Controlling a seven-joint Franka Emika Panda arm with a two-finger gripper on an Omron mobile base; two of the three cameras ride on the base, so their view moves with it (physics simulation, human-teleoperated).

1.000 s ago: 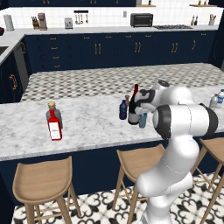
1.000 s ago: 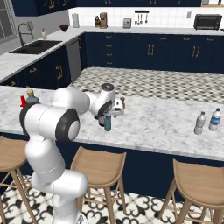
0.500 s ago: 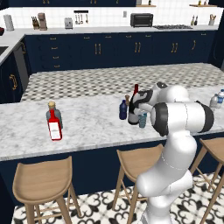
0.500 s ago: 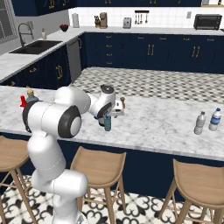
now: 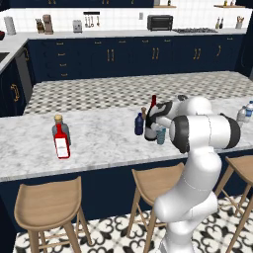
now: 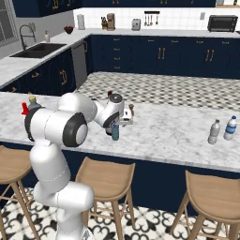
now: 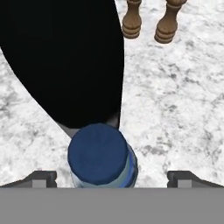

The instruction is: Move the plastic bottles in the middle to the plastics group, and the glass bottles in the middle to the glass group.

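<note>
Marble counter [image 5: 99, 138] runs across in front of me, and my gripper [image 7: 112, 177] is spread fully wide with nothing held; in the hand view its two dark tips sit at either side of the pale blue bottle [image 7: 103, 157], whose blue cap is between them but touching neither. Right behind that bottle in the hand view stands the wine bottle [image 7: 65, 57], a big black mass, with two brown shakers [image 7: 151, 19] further back on the marble. From the left base view I see the wine bottle [image 5: 151, 118] upright in the middle of the counter, red neck up, with the navy bottle [image 5: 139, 124] just beside it on its left and the pale blue bottle [image 5: 161, 135] just at its right, partly behind my arm. The gripper [image 5: 156, 129] is low at these bottles. From the right base view the pale blue bottle [image 6: 115, 132] stands just under my hand [image 6: 117, 123]. The glass group, a red bottle [image 5: 61, 142] with a stoppered bottle [image 5: 60, 126] behind it, is well apart at the counter's left. The plastics group [image 6: 222, 130], two water bottles, stands well apart at the counter's right end.
</note>
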